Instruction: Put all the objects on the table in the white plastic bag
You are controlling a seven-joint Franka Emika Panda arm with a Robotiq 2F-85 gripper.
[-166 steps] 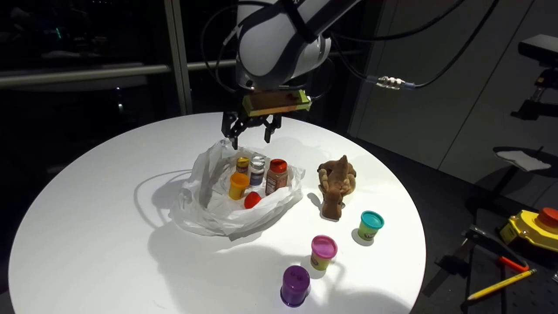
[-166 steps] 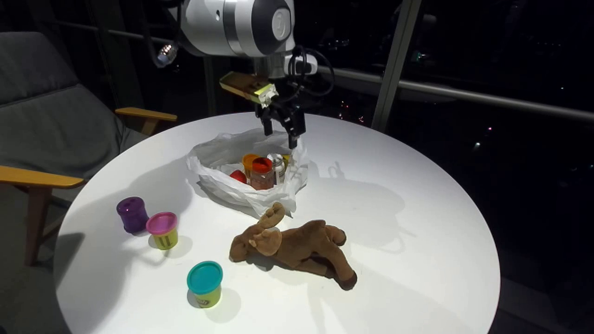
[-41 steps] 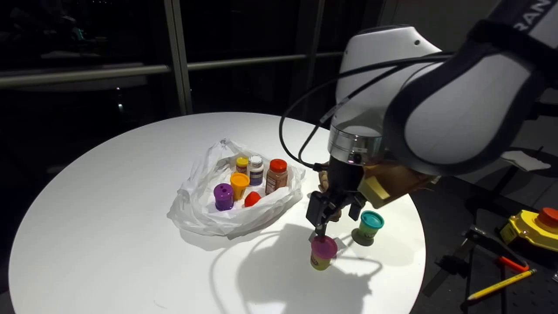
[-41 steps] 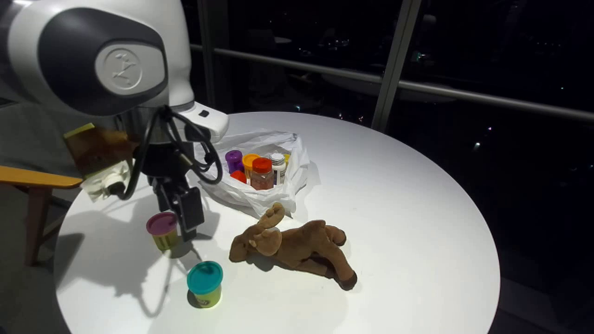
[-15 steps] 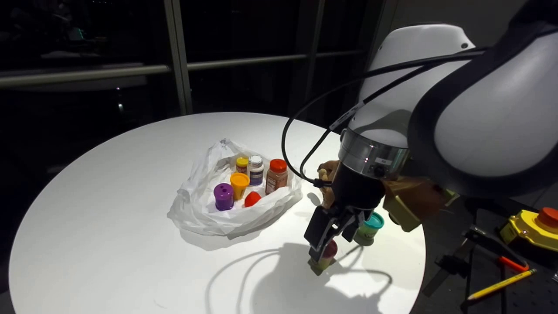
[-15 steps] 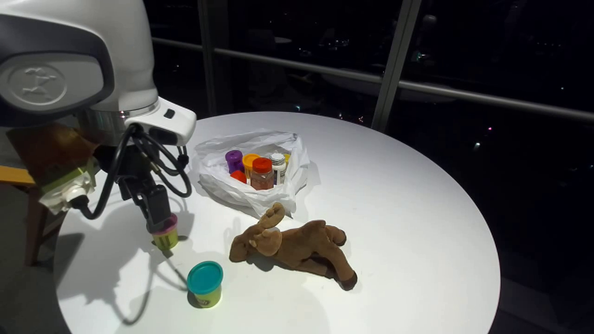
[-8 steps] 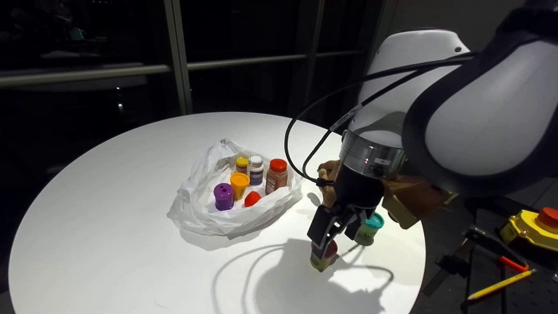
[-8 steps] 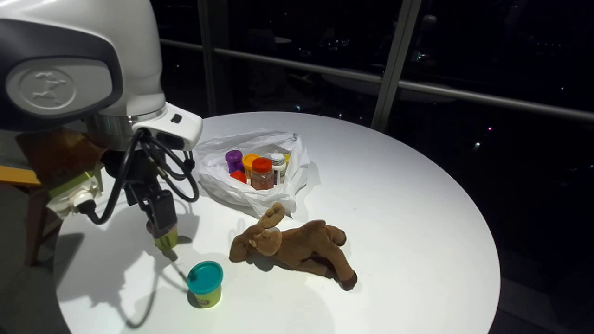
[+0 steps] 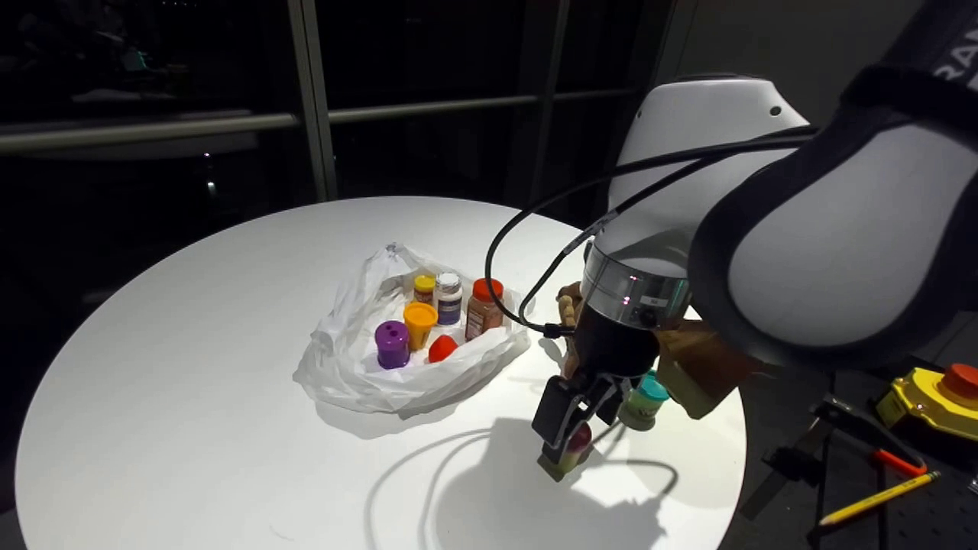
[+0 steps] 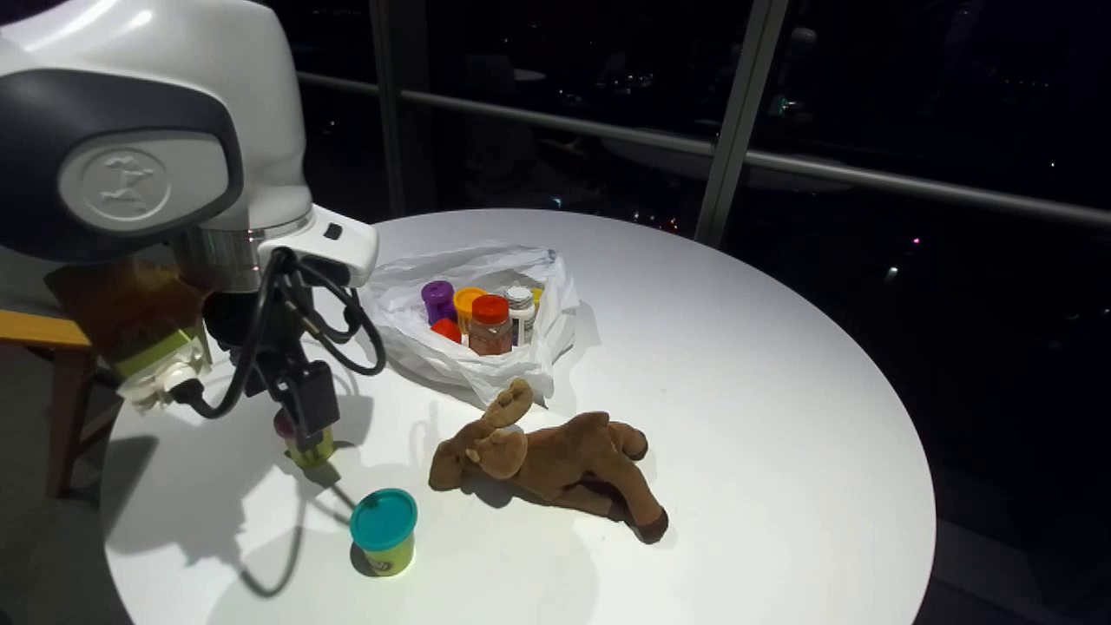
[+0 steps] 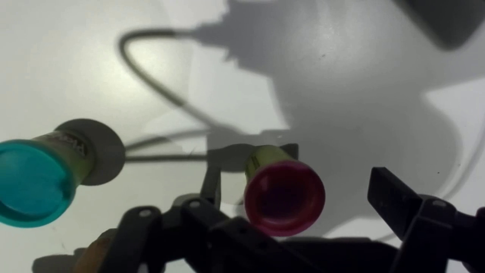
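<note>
In the wrist view my gripper [image 11: 295,185] stands open around the pink-lidded cup [image 11: 284,197], which is upright on the table and closer to the left finger [image 11: 211,185]. A gap shows between the lid and each fingertip. In both exterior views a finger partly covers this cup. The teal-lidded cup [image 10: 384,521] and the brown plush moose [image 10: 564,460] rest on the white table [image 10: 738,391]. Inside the white plastic bag [image 9: 367,389] are a purple cup [image 9: 392,345], orange cup [image 9: 420,325], white bottle [image 9: 449,299], red-capped jar [image 9: 485,309], yellow-capped jar [image 9: 424,289] and red piece [image 9: 442,349].
The teal cup stands close beside the gripper, and the moose lies between it and the bag's near side in an exterior view. The bag's crumpled rim is low and spread wide. A cable [image 9: 504,252] loops from the wrist. The table edge runs past the teal cup.
Since the oldest frames the purple cup has gone from the tabletop into the bag, and the gripper has come from above the bag to the pink cup. Lately it has lowered slightly around that cup.
</note>
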